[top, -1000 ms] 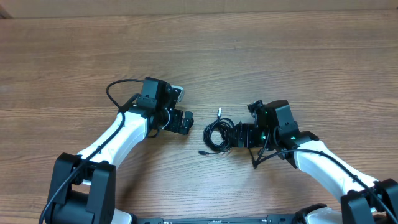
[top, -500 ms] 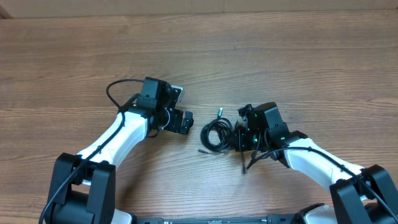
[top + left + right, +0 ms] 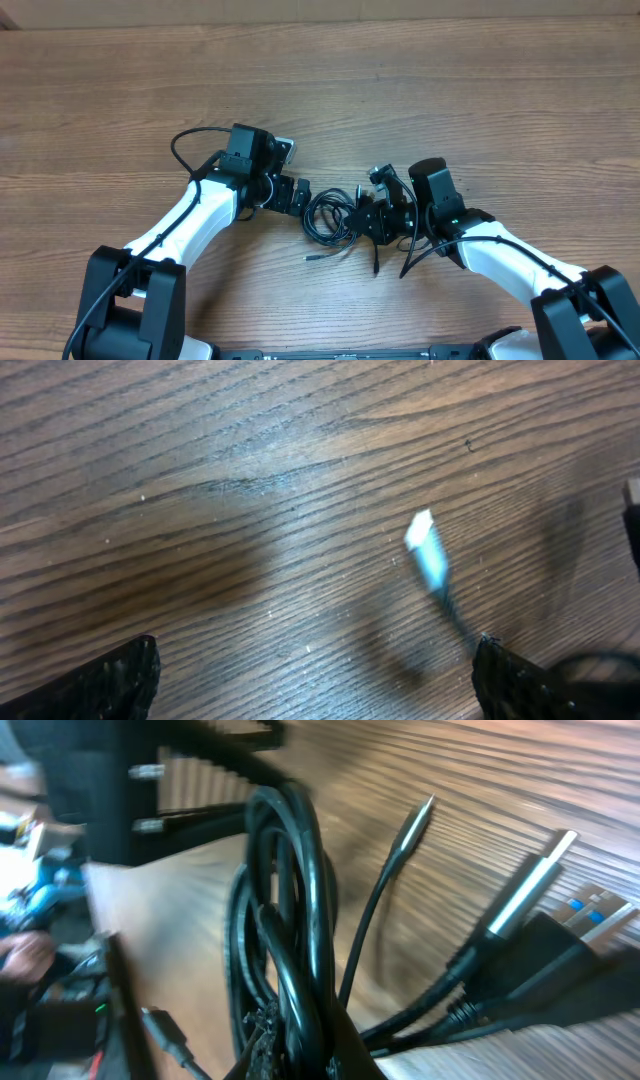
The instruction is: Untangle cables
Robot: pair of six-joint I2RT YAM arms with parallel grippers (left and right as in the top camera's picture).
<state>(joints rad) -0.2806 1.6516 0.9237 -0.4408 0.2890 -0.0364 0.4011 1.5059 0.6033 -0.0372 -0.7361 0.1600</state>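
Observation:
The cables (image 3: 328, 215) are a small knotted bundle of thin black cords on the wooden table (image 3: 480, 90), between my two grippers. My right gripper (image 3: 364, 217) is shut on the bundle's right side. In the right wrist view the looped cords (image 3: 290, 920) run up out of my jaws, and silvery plug tips (image 3: 530, 880) stick out to the right. One loose cord end (image 3: 312, 257) trails toward the front. My left gripper (image 3: 294, 194) stands open just left of the bundle, holding nothing. Its view shows a blurred silvery plug tip (image 3: 425, 550) ahead of the right fingertip (image 3: 515, 685).
The left arm's own thick black cable (image 3: 182, 145) loops out to its left. Both white arms reach in from the table's front edge. The table's far edge (image 3: 320, 22) runs along the top.
My right gripper has shut on the cable bundle and dragged it left toward the left gripper, with its wrist turning. The left arm has not moved.

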